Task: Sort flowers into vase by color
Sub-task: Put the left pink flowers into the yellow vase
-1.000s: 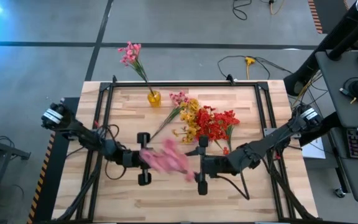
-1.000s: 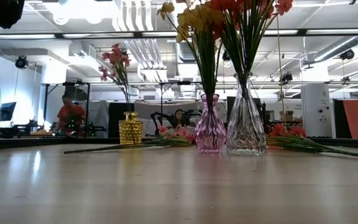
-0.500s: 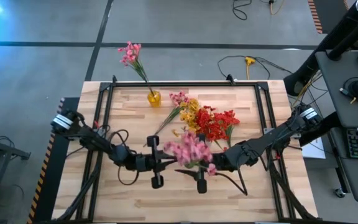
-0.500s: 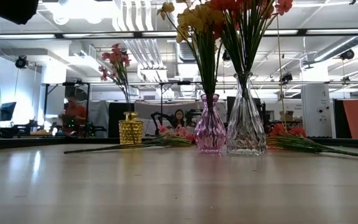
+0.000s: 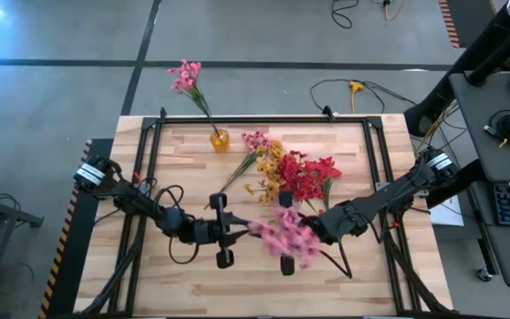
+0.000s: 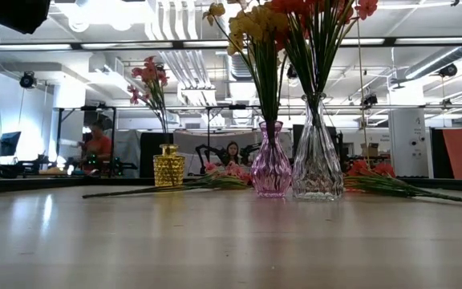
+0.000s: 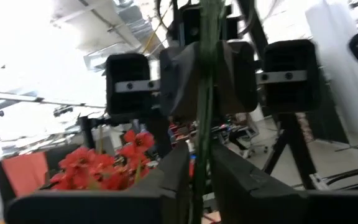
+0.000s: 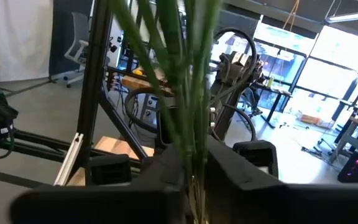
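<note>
Seen from above, a light wooden table (image 5: 175, 151) has two dark arms that meet near its middle. The left gripper (image 5: 237, 230) and the right gripper (image 5: 277, 233) face each other, tip to tip. A bunch of pink flowers on thin green stems (image 5: 292, 237) hangs between them, above the table, with the blossoms over the right gripper. At the far edge a small yellow vase (image 5: 219, 139) holds more pink blossoms (image 5: 185, 75). Near it are yellow flowers (image 5: 271, 161) and red flowers (image 5: 310, 177). Seen from the table top, the yellow vase (image 6: 168, 165) stands to the left. A pink glass vase (image 6: 271, 170) holds the yellow flowers (image 6: 251, 22). Just beside it, a clear glass vase (image 6: 317, 164) holds the red flowers (image 6: 319, 8). A few loose sprays (image 6: 207, 183) lie flat on the table behind the vases. A person (image 6: 99, 146) is in the room far behind. In the left wrist view, the left gripper (image 7: 197, 163) is narrow, with one green stem (image 7: 205, 74) squeezed between its fingers, and the right gripper (image 7: 207, 68) is right in front. In the right wrist view, the right gripper (image 8: 191, 163) is closed tight on the green stems (image 8: 185, 74).
</note>
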